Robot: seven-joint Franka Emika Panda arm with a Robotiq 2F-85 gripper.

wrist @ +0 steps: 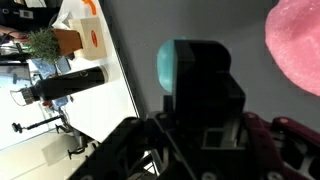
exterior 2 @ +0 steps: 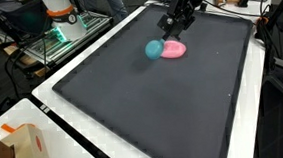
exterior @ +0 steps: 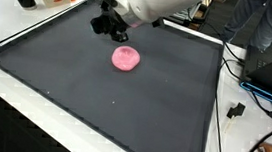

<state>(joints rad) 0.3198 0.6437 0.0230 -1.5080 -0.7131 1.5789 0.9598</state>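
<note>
Looming closest, my gripper (wrist: 200,75) is holding what looks like a teal ball (wrist: 168,65) near a pink lump (wrist: 297,45). I cannot tell how my jaws are standing.

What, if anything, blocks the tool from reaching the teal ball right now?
Nothing. The tool already holds the teal ball, up off the mat.

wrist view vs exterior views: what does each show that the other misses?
Both: a potted plant off the mat. Exterior only: the white arm and the whole black mat. Shared: the gripper holding a teal ball beside a pink blob.
</note>
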